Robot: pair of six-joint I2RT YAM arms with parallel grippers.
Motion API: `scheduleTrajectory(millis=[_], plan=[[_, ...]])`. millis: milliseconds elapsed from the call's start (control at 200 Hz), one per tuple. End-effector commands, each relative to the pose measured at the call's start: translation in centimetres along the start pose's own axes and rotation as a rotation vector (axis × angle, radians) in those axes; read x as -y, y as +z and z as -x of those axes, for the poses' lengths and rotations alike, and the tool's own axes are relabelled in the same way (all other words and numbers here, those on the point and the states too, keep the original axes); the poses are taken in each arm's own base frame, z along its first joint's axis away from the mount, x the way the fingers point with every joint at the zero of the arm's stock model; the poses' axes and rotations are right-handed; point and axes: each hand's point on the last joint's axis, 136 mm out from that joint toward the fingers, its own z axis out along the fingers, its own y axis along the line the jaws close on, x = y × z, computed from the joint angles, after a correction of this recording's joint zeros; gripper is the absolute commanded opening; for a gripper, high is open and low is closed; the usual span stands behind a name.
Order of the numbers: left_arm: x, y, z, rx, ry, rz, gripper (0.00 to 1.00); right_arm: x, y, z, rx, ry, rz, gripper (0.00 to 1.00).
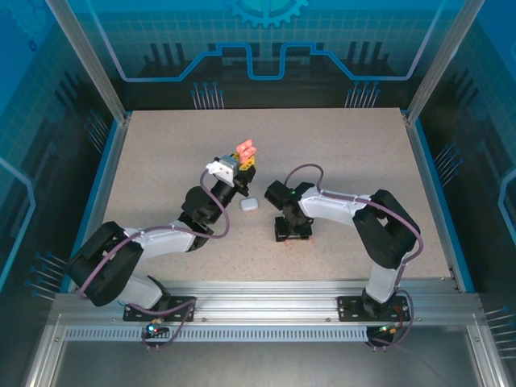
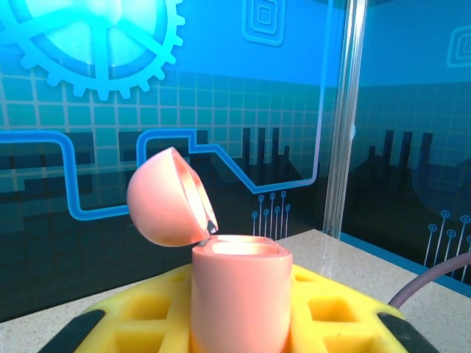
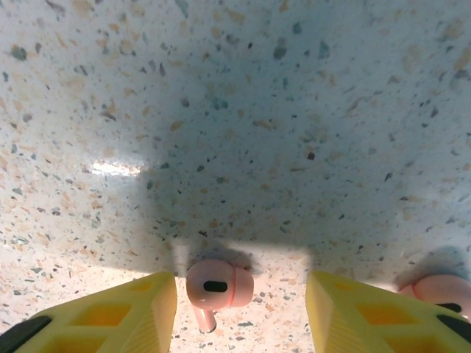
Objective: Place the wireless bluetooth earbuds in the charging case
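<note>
- Top external view: the left gripper (image 1: 244, 155) is lifted above the speckled table (image 1: 363, 161) and is clamped on the pink charging case (image 1: 244, 148), which sits at the centre of the table towards its far half; the case lid is raised
- A white case (image 1: 248, 204) lies flat on the table, nearer the arm bases than the pink charging case and almost straight in line with it; nothing touches it
- The right gripper (image 1: 293, 235) points down at the table, to the right of the pink charging case and nearer the bases, a little beyond the white case on that side; what lies under it is too small to tell here
- Left wrist view: the pink charging case (image 2: 239, 309) stands upright between the yellow fingers (image 2: 147, 316), which press it on both sides; its lid (image 2: 162, 198) is hinged back to the left and the mouth of the case faces up; I cannot tell whether anything sits inside
- Right wrist view: the right gripper (image 3: 239, 283) hangs just above the table with its jaws apart; one pink earbud (image 3: 217, 285) lies on the table between the yellow fingers (image 3: 118, 316), closer to the left one, with a gap on each side, so it is not gripped; its stem points towards the camera
- A second pink earbud (image 3: 440, 288) lies outside the right-hand finger, partly hidden behind it; both earbuds are on the table and out of the pink charging case
</note>
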Motion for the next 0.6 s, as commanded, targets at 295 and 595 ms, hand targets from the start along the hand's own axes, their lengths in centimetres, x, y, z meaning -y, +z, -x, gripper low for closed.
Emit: scheduleTrajectory(millis=[295,595], plan=[[0.18,-0.24,2.28,0.07,-0.035,-0.025,0.0,-0.76,0.34,-0.68,-0.06,0.055,-0.037,0.45],[0.27,-0.41,2.39,0.076,-0.035,-0.031,0.0,-0.84,0.31,-0.55,-0.061,0.058,-0.04,0.36]])
